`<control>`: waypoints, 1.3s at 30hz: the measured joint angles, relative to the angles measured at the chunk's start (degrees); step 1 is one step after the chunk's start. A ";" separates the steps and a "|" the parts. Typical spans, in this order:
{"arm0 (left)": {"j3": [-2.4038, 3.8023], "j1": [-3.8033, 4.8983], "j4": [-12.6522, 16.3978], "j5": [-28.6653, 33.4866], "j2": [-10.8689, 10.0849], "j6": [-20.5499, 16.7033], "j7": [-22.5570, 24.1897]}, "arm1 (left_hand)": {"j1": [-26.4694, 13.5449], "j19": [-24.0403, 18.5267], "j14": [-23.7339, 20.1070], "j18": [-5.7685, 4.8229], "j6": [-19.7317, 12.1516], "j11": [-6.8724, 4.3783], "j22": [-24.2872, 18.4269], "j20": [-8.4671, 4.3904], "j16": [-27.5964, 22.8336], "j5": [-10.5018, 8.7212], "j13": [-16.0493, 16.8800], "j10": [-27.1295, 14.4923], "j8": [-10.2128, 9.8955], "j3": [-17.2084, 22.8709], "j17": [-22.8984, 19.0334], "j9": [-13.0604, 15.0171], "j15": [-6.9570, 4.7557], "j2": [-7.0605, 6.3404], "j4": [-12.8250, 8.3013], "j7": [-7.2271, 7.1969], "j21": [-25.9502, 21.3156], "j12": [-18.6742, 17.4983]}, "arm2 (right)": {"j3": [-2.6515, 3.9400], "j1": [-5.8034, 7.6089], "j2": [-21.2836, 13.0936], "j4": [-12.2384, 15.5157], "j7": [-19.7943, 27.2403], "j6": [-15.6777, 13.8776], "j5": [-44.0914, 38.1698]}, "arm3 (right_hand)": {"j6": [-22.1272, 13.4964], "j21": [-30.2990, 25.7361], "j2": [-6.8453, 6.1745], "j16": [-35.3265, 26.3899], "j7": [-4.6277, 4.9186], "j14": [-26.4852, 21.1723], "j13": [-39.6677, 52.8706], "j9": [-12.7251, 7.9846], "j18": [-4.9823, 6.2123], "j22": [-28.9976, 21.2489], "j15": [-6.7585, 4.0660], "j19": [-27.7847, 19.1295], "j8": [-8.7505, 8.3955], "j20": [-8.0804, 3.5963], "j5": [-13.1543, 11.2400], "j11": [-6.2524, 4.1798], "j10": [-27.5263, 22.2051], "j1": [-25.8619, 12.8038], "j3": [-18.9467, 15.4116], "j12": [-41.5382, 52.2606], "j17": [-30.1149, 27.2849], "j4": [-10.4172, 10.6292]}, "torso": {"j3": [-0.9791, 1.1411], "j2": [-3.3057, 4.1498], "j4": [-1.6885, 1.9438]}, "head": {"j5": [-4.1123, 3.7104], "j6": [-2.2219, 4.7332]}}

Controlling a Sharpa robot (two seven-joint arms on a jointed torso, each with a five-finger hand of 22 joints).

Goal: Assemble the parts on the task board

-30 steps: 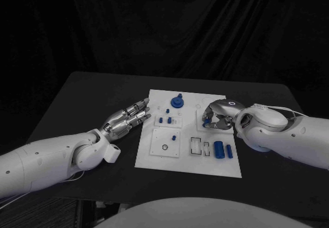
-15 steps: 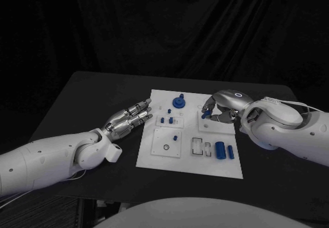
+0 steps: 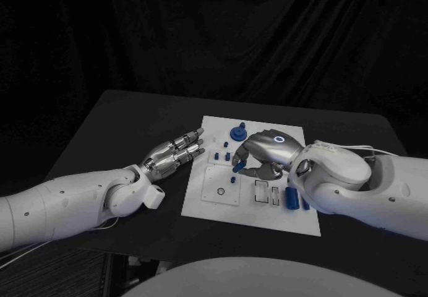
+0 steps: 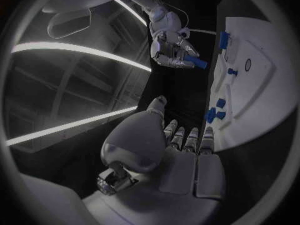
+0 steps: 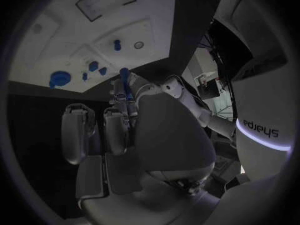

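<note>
The white task board lies mid-table. My right hand hovers over its middle and pinches a small blue peg in its fingertips; the left wrist view shows that hand holding the peg above the board. In the right wrist view the peg sticks out between the fingers. My left hand stays open, fingers spread, just off the board's left edge. A round blue knob stands at the board's far end.
Small blue pegs stand left of the held peg, and one more sits in the square plate with a black ring. Two blue cylinders lie by the rectangular slots, close under my right forearm.
My right hand has lifted a blue peg from the board's right side and carried it left toward the middle. The left hand has hardly moved.
</note>
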 measured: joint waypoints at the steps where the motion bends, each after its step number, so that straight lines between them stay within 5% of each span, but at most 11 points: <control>1: 0.00 0.00 -0.01 0.00 0.03 0.01 0.00 | 0.00 0.00 0.00 0.00 0.00 0.00 0.00 0.00 0.00 0.00 0.00 0.00 0.00 0.00 0.00 0.00 0.00 0.00 0.00 0.00 0.00 0.00 | -0.04 -0.32 0.76 -0.05 0.06 0.21 -0.61 | 0.00 0.00 0.00 0.00 0.00 0.00 -0.03 0.00 0.00 0.01 0.00 0.00 0.01 0.00 0.00 0.00 0.00 0.00 0.00 -0.15 0.00 0.00 | -0.01 0.00 0.00 | 0.08 0.00; 14: 0.01 -0.05 -0.26 0.00 0.29 0.17 0.00 | 0.00 0.00 0.00 0.00 0.00 0.00 -0.01 0.00 0.00 0.00 0.01 0.00 0.00 0.16 -0.04 -0.01 0.00 0.00 -0.16 0.00 0.00 0.00 | -0.01 -4.26 8.16 -4.36 0.72 3.19 -5.61 | -0.74 -0.05 -0.32 0.00 0.31 0.00 -0.26 0.05 0.00 0.04 0.00 0.00 -0.23 0.00 -0.53 0.25 -0.23 -0.19 0.00 -0.81 0.00 0.00 | 0.16 0.10 -0.02 | 0.55 0.00; 18: 0.01 -0.06 -0.32 0.00 0.49 0.24 0.00 | 0.00 0.00 0.00 0.00 0.00 0.00 -0.07 0.00 0.00 0.00 -0.02 0.00 0.00 0.15 -0.03 -0.01 0.00 0.00 -0.15 0.00 0.00 0.00 | -0.01 -5.03 9.31 -5.23 0.82 4.03 -6.42 | -0.75 -0.26 -0.38 0.00 0.31 0.00 -0.26 1.79 0.00 0.04 0.00 0.00 -0.48 0.00 -0.70 0.25 -0.23 -0.25 0.00 -0.81 0.00 0.00 | 0.18 0.14 0.04 | 0.55 0.00; 39: 0.01 -0.10 -0.53 0.00 0.62 0.58 0.00 | 0.00 0.00 0.00 0.00 0.00 0.00 -0.06 0.00 0.00 0.00 -0.04 0.00 0.00 0.47 0.00 -0.01 0.00 0.00 -0.16 0.00 0.00 0.00 | 0.04 -6.02 9.58 -6.49 0.83 6.75 -8.38 | -1.05 -0.50 -0.38 0.00 0.21 0.00 -0.32 4.18 0.00 0.03 0.00 0.00 -0.99 0.00 -0.75 0.27 -0.21 -0.25 0.40 -1.27 0.00 -0.41 | 0.18 0.18 -0.16 | 0.93 0.00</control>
